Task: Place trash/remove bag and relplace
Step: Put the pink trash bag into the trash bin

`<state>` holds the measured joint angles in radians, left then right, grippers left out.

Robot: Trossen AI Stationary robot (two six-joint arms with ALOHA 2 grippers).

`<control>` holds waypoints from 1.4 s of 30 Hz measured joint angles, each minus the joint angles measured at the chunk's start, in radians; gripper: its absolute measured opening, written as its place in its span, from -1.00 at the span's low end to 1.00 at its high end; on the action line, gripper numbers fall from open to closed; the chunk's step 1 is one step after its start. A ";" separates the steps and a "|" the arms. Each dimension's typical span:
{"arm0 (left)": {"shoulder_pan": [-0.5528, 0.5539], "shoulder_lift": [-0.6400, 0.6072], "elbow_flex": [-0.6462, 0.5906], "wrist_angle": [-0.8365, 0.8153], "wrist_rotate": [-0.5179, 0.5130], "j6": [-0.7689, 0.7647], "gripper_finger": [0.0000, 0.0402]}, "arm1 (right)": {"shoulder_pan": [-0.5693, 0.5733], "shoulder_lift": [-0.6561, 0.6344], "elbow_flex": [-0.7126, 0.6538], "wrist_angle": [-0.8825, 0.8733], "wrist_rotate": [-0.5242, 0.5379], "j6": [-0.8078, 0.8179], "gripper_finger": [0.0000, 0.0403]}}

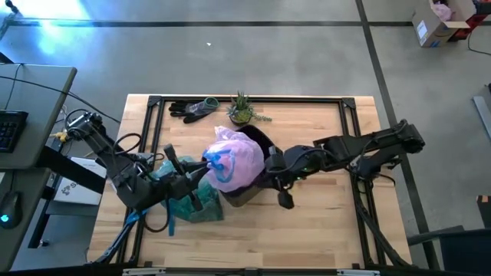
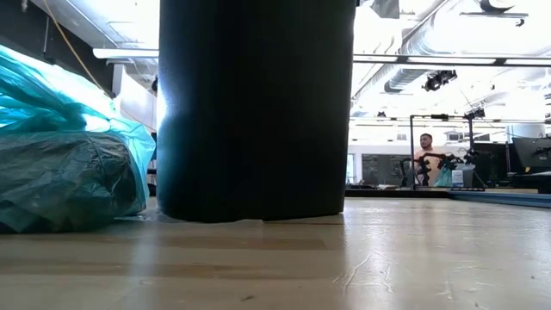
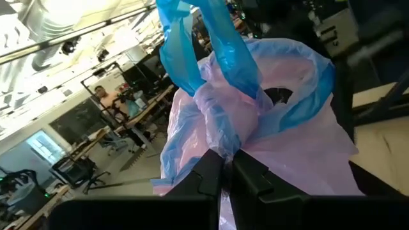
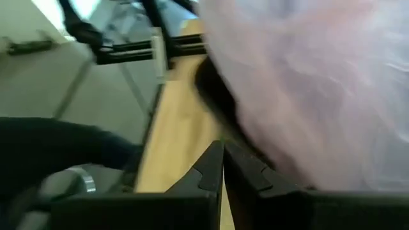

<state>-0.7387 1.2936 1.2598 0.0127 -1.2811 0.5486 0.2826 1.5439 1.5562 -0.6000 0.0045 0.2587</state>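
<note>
Item: pink bag (image 1: 234, 159) over black bin (image 2: 256, 108), my L claw (image 3: 227, 167) pinching it, R claw (image 4: 222, 155) pressed together beside bin, fitting unfinished; teal bag (image 1: 192, 203) out, beside bin.

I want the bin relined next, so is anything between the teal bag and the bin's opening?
Yes. The pink bag covers the bin mouth, pinched by the left claw; the teal bag lies beside it.
</note>
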 joint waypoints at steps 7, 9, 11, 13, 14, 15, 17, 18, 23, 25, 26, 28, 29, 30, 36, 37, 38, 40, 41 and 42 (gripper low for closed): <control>0.014 0.000 0.000 -0.034 0.079 -0.073 -1.00 | 0.077 -0.066 0.000 0.034 -0.041 0.004 -1.00; 0.019 0.000 0.000 -0.043 0.123 -0.090 -1.00 | 0.118 -0.085 0.000 0.071 -0.038 -0.057 -1.00; 0.027 0.000 0.000 -0.060 0.162 -0.122 -1.00 | 0.164 -0.095 0.000 0.123 0.000 -0.128 -1.00; 0.043 0.000 0.000 -0.082 0.202 -0.157 -1.00 | 0.206 -0.100 0.000 0.187 0.070 -0.216 -0.99; 0.052 0.001 0.000 -0.092 0.222 -0.177 -1.00 | 0.225 -0.101 0.000 0.211 0.102 -0.264 -0.98; 0.062 0.001 0.000 -0.102 0.246 -0.196 -1.00 | 0.241 -0.101 0.000 0.229 0.129 -0.306 -0.95; 0.082 0.006 0.000 -0.105 0.285 -0.227 -1.00 | 0.260 -0.092 0.000 0.267 0.176 -0.378 -0.84; 0.090 0.010 0.000 -0.105 0.302 -0.233 -1.00 | 0.266 -0.087 0.000 0.278 0.203 -0.407 -0.76; 0.128 0.032 0.000 -0.096 0.374 -0.256 -1.00 | 0.288 -0.073 0.000 0.335 0.365 -0.530 -0.24; 0.138 0.038 0.000 -0.096 0.389 -0.258 -1.00 | 0.294 -0.072 0.000 0.365 0.420 -0.580 -0.04; 0.141 0.040 0.000 -0.096 0.395 -0.259 -1.00 | 0.296 -0.071 0.000 0.381 0.432 -0.603 0.04; 0.150 0.042 0.000 -0.096 0.409 -0.259 -1.00 | 0.296 -0.070 0.000 0.418 0.433 -0.639 0.15; 0.152 0.043 0.000 -0.096 0.416 -0.260 -1.00 | 0.296 -0.070 0.000 0.433 0.430 -0.650 0.19; 0.157 0.043 0.000 -0.095 0.425 -0.263 -1.00 | 0.294 -0.070 0.000 0.439 0.421 -0.660 0.21; 0.187 0.042 0.000 -0.058 0.504 -0.268 -1.00 | 0.239 -0.050 0.000 0.439 0.328 -0.668 0.18; 0.193 0.042 0.000 -0.055 0.521 -0.273 -1.00 | 0.230 -0.043 0.000 0.437 0.315 -0.668 0.16; 0.199 0.042 0.000 -0.055 0.535 -0.277 -1.00 | 0.222 -0.037 0.000 0.436 0.306 -0.669 0.14; 0.209 0.042 0.000 -0.052 0.549 -0.278 -1.00 | 0.207 -0.027 0.000 0.425 0.300 -0.676 0.11; 0.211 0.042 0.000 -0.051 0.553 -0.278 -1.00 | 0.202 -0.023 0.000 0.418 0.299 -0.678 0.09; 0.213 0.042 0.000 -0.051 0.559 -0.278 -1.00 | 0.198 -0.020 0.000 0.407 0.299 -0.679 0.07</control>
<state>-0.5261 1.3357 1.2598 -0.0380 -0.7217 0.2710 0.4808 1.5238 1.5566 -0.1929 0.3035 -0.4204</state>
